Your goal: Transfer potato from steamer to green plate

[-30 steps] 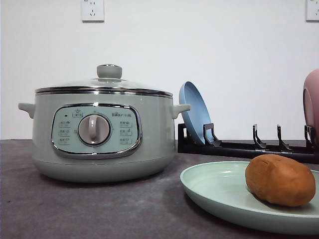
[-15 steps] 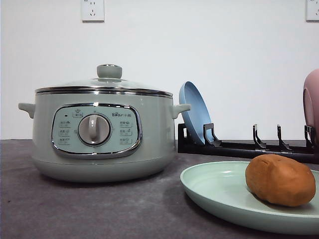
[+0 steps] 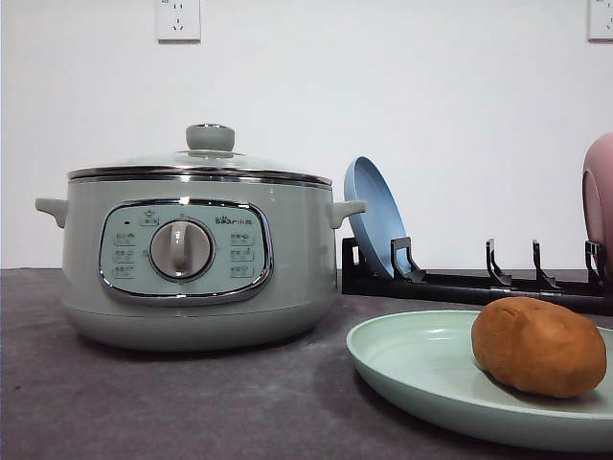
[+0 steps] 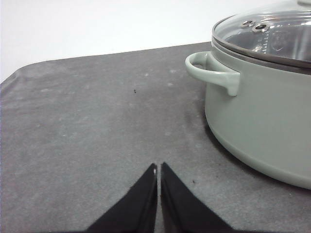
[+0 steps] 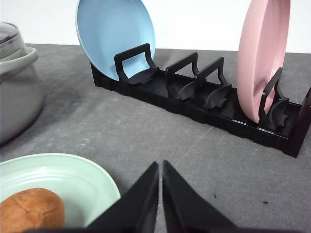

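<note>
A dark grey table (image 3: 192, 402) carries everything, and the biggest thing on it is the one steamer (image 3: 196, 254), a pale sage-green pot standing upright on the left in the front view, its glass lid (image 3: 201, 161) seated on top with a single green knob (image 3: 210, 137). Its front panel has one central dial (image 3: 181, 250), and two side handles stick out, one at each end. Next in size is the one black dish rack (image 3: 474, 281) running along the back right; in the right wrist view it holds two plates on edge, one blue plate (image 5: 115, 36) at the end nearer the steamer and one pink plate (image 5: 262, 56) at the far end, with vacant slots between them. In front of the rack lies the one green plate (image 3: 412, 369), flat on the table and apart from the steamer. One potato (image 3: 537, 346) rests on this plate, toward its right side in the front view, touching the plate's surface. Two white wall sockets (image 3: 178, 19) sit high on the wall behind. The left gripper (image 4: 158, 169) hovers over bare table beside the steamer's handle, its fingers pressed together on nothing. The right gripper (image 5: 160, 166) hangs just beside the green plate's rim, fingers likewise together and holding nothing.
</note>
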### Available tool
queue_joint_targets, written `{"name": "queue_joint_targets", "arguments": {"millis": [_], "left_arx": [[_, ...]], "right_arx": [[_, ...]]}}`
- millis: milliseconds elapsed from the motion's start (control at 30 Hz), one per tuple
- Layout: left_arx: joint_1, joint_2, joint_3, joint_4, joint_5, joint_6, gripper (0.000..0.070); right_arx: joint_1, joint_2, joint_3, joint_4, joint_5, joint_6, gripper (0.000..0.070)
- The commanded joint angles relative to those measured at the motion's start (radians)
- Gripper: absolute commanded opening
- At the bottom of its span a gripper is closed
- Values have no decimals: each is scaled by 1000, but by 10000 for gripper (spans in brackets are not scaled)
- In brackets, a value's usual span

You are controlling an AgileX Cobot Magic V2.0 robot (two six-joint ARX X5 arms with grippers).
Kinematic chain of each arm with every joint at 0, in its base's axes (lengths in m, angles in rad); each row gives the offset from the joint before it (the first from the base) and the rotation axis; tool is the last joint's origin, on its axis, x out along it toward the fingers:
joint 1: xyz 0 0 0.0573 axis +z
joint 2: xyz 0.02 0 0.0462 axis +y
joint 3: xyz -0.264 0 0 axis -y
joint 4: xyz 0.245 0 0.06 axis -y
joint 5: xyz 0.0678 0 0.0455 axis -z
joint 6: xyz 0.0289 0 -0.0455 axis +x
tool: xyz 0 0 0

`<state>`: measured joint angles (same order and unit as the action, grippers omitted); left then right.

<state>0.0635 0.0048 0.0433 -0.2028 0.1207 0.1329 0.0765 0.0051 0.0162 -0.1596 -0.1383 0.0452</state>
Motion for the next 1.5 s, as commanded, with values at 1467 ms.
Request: {"name": "queue_joint_targets", "arguments": {"millis": [1467], "left_arx": [[2,-2,-19,-8,-1,5,4]], "right_arx": [[-1,-2,-4,6,0,-4,0]]}}
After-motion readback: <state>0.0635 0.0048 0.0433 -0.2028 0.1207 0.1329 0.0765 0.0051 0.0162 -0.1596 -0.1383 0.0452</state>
